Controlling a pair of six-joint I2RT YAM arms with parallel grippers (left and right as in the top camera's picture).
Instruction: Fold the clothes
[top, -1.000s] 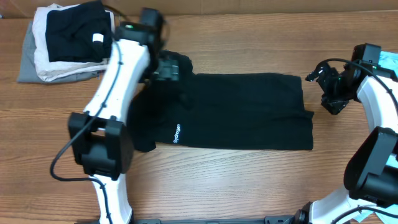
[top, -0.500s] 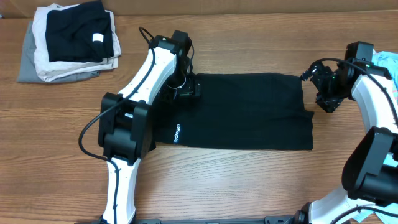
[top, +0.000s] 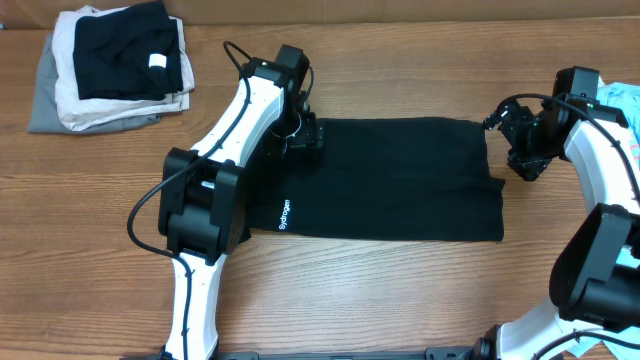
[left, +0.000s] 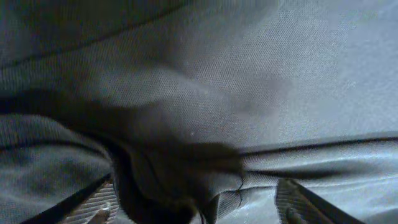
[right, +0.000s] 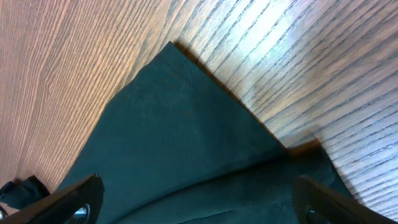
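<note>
The clothes (top: 390, 180) are a black garment spread flat mid-table, with white lettering (top: 284, 215) near its left end. My left gripper (top: 305, 140) is pressed down on its upper left part. In the left wrist view the clothes (left: 249, 74) fill the frame, and a raised fold of cloth lies between the wide-apart fingers (left: 93, 202) of the left gripper (left: 196, 208). My right gripper (top: 520, 150) hovers open at the garment's upper right corner. The right wrist view shows that corner of the clothes (right: 186, 137) between the spread jaws of the right gripper (right: 199, 208).
A stack of folded clothes (top: 60, 100) sits at the back left, topped by a black piece with a white tag (top: 125, 50). Something light blue (top: 620, 100) lies at the right edge behind the right arm. Bare wooden table (top: 400, 290) surrounds the garment.
My left arm has swung right from the garment's upper left end onto the cloth and settled there. The right gripper stayed almost in place. The garment's upper left edge looks flatter.
</note>
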